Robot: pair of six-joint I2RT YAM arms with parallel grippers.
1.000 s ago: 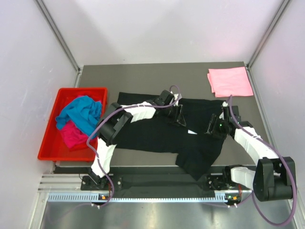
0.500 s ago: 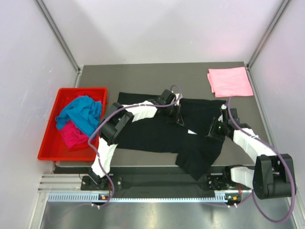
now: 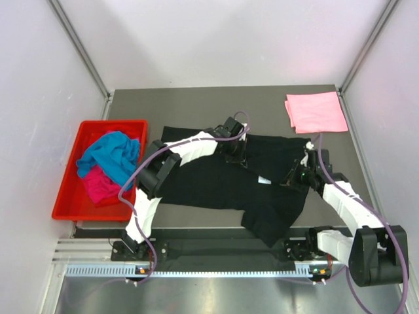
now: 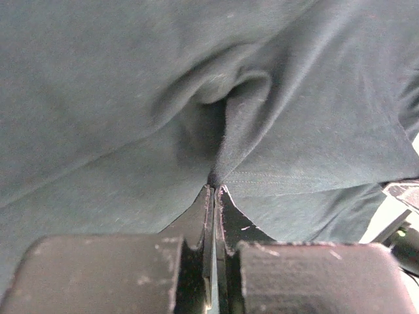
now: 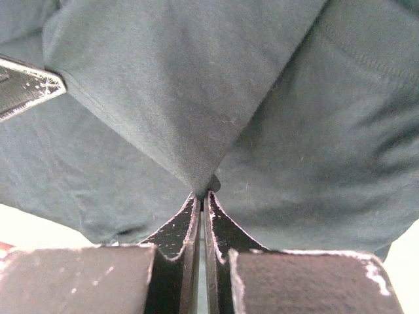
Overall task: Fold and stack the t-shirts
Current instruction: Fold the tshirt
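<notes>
A black t-shirt [image 3: 216,183] lies spread over the middle of the table, its small white neck label [image 3: 264,180] showing. My left gripper [image 3: 239,157] is shut on a pinched fold of the black t-shirt [image 4: 131,91], near the cloth's upper middle. On the right side of the shirt, my right gripper [image 3: 292,178] is shut on a peak of black cloth [image 5: 196,98]. In both wrist views the fingertips [image 4: 208,196] [image 5: 194,206] meet with cloth nipped between them. A light pink t-shirt [image 3: 315,112] lies folded at the back right. A turquoise t-shirt [image 3: 111,156] and a magenta t-shirt [image 3: 99,184] are heaped in the tray.
The red plastic tray [image 3: 69,170] stands at the table's left edge. Bare grey tabletop [image 3: 216,108] runs along the back, between the black shirt and the rear wall. Both arms' bases sit on the rail at the near edge.
Both grippers have closed from open onto folds of the black t-shirt. The left gripper shifted slightly back, and the right gripper stayed about where it was.
</notes>
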